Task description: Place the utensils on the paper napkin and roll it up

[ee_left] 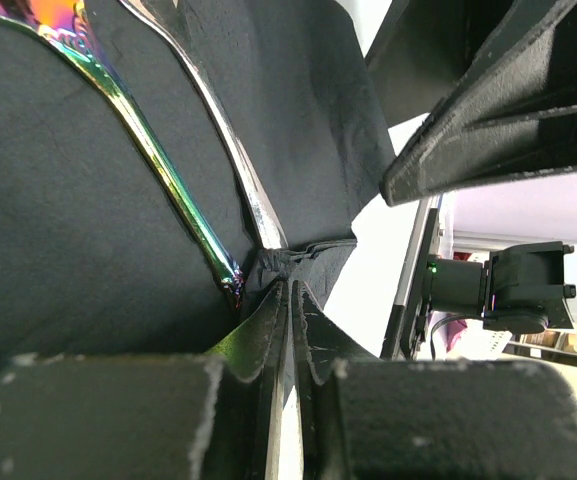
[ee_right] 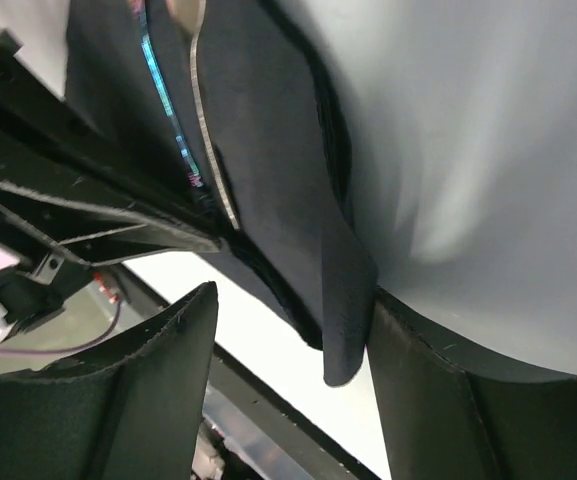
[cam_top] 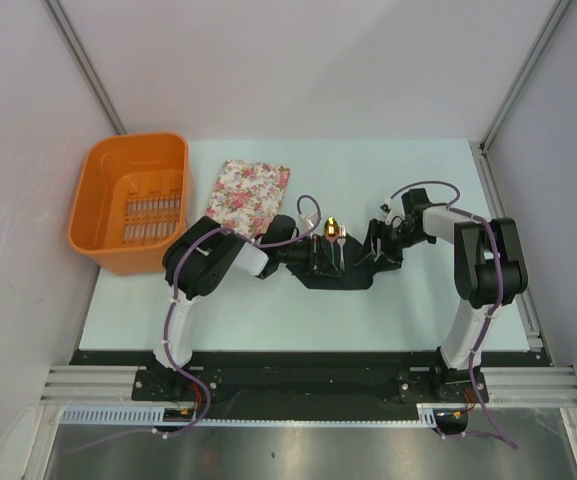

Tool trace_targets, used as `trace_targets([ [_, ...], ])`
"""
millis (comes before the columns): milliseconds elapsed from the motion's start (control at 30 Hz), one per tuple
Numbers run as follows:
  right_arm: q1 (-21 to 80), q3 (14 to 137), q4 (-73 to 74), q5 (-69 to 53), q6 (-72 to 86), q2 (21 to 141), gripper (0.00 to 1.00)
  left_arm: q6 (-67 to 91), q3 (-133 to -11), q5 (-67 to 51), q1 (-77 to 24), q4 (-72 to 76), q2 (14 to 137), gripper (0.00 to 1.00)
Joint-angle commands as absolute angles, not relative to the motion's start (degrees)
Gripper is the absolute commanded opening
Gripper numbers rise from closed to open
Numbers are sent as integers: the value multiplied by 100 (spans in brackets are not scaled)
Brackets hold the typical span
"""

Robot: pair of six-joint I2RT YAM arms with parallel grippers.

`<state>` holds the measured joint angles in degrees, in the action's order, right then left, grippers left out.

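While the left gripper (ee_left: pixel 290 288) is pinched tight on a bunched edge of the thin black paper napkin (cam_top: pixel 350 272), I see the right gripper (ee_right: pixel 293 310) with its jaws standing well apart. A loose folded flap of that napkin hangs between its fingers (ee_right: pixel 158 380), close against one of them, not clamped; actual contact I cannot tell. Napkin sits mid-table, rumpled, between the two grippers. Two slim metal utensils (cam_top: pixel 335 240) with silver-grey handles and one gold and one silver head lie on it side by side, heads pointing away from the arm bases. On the left wrist camera their handle ends run down to just beside the pinch. Pink-and-white floral cloth (cam_top: pixel 249 190) lies flat beyond the left arm, orange plastic basket (cam_top: pixel 118 250) at the pale table's (cam_top: pixel 418 310) left edge.
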<state>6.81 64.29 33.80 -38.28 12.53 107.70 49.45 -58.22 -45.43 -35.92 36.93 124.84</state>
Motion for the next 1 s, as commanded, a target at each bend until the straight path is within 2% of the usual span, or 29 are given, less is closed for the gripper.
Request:
trace_targets([
  [0,642,6250,3164,-4455,1327,10785,64,4720,-5836,-4465,-3559,3568,12542,9],
  [300,422,5854,2768,-5053,1775,10257,56,4711,-5836,-4465,-3559,3560,12516,9],
  [467,325,5661,2532,-5344,1986,10204,47,4711,-5836,-4456,-3551,3568,12516,9],
  [567,334,5695,2540,-5238,2004,10274,53,4702,-5827,-4465,-3559,3577,12516,9],
  [600,351,5713,2618,-5160,1978,10318,59,4702,-5827,-4456,-3551,3577,12507,9],
  [700,395,5748,2751,-5036,1899,10406,66,4702,-5836,-4456,-3542,3586,12498,9],
  [967,536,5871,3339,-4509,1486,10687,69,4702,-5836,-4456,-3542,3568,12507,9],
])
